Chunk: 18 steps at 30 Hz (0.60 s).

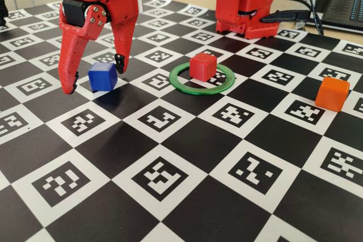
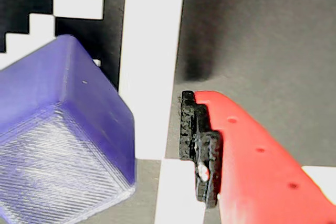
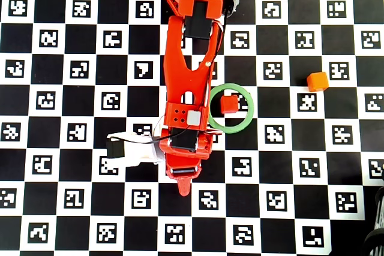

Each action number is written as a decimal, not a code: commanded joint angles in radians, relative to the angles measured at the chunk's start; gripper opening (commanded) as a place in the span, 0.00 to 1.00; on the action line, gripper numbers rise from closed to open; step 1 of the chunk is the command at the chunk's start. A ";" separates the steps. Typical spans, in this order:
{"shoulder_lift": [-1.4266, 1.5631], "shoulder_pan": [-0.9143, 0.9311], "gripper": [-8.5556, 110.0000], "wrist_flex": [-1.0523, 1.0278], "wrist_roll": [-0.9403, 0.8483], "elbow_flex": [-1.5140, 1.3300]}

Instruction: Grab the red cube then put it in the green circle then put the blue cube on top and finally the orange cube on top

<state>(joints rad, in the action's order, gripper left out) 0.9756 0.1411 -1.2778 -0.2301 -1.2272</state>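
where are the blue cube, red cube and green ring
blue cube (image 1: 102, 76), fixed view, front face
red cube (image 1: 202, 66), fixed view, front face, inside the ring
green ring (image 1: 190, 88), fixed view, near rim

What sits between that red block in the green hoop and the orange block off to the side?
Nothing. In the fixed view, only bare checkerboard separates the red cube, inside the green circle, from the orange cube.

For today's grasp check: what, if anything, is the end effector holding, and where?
Nothing. The end effector is open, straddling the blue cube, which sits on the board; the wrist view shows a gap between cube and finger.
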 commanded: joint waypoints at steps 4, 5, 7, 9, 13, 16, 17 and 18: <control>0.054 -0.003 0.48 0.011 -0.008 0.014; 0.054 -0.003 0.48 0.011 -0.011 0.014; 0.054 -0.003 0.48 0.011 -0.023 0.012; 0.054 -0.003 0.48 0.011 -0.037 0.012; 0.055 -0.003 0.48 0.011 -0.086 0.003; 0.064 -0.003 0.48 0.017 -0.137 -0.005; 0.067 -0.003 0.48 0.015 -0.153 -0.005; 0.072 -0.003 0.48 0.015 -0.170 -0.005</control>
<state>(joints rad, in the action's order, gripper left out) 0.9756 0.1411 -1.2732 -0.3528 -1.2456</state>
